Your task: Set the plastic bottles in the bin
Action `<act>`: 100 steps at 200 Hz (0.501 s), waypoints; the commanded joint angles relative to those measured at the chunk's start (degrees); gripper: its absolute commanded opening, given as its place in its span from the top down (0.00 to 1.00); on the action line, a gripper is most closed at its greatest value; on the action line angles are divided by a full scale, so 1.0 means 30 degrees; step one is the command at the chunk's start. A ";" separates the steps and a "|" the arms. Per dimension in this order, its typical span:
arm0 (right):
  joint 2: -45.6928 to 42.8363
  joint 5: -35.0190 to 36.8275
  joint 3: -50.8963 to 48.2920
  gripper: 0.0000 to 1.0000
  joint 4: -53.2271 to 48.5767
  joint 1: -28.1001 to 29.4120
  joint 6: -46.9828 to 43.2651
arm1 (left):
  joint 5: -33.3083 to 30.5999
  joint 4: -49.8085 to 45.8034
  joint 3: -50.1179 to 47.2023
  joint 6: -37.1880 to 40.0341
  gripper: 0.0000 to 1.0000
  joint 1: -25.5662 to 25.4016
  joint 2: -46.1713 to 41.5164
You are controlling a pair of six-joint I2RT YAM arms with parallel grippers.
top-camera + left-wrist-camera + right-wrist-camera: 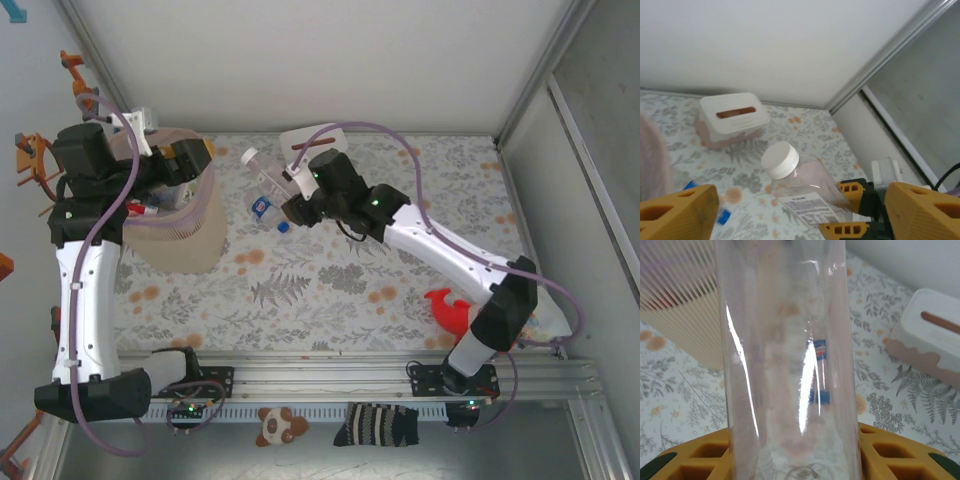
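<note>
- Your left fingers (677, 215) are spread wide with nothing between them, poised over the far rim of the bin (195, 245).
- Your right fingers (895, 455) are pinching a clear white-capped bottle (262, 172) by its lower body, just to the right of the bin in the top view.
- A blue-labelled bottle (265, 208) lies on the table (330, 290) between the bin and your right fingers.
- Red and blue bottle parts (145, 208) show inside the bin.
- The white tissue box (732, 117) sits beyond the held bottle, farther from the bin.

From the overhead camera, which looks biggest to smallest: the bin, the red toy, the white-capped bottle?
1. Bin, clearly largest.
2. Red toy and white-capped bottle: they look about alike and each is partly hidden, so I won't rank them.
</note>
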 commanded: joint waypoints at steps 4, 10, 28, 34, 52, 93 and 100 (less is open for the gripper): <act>-0.1668 0.0422 -0.0282 0.63 0.1505 0.0084 0.0451 | 0.1264 0.3673 -0.0772 -0.2143 0.08 -0.1051 -0.0283; -0.1963 0.0423 -0.0299 0.63 0.1591 0.0085 0.0479 | 0.1252 0.3907 -0.0804 -0.2241 0.07 -0.1454 -0.0168; -0.2736 0.0355 -0.0361 0.63 0.1906 0.0092 0.0550 | 0.1021 0.4505 -0.0813 -0.2414 0.05 -0.2796 0.0160; -0.2948 0.0299 -0.0412 0.63 0.2030 0.0093 0.0601 | 0.0903 0.4705 -0.0788 -0.2452 0.04 -0.3216 0.0275; -0.3522 0.0205 -0.0558 0.63 0.2365 0.0088 0.0660 | 0.0300 0.5335 -0.0761 -0.2757 0.00 -0.4501 0.0740; -0.3781 0.0323 -0.0190 0.63 0.2053 0.0097 0.0747 | -0.0416 0.6985 -0.0212 -0.3228 0.02 -0.7203 0.1995; -0.3799 0.0352 -0.0182 0.63 0.1995 0.0076 0.0747 | -0.0546 0.7074 -0.0092 -0.3259 0.02 -0.7566 0.2207</act>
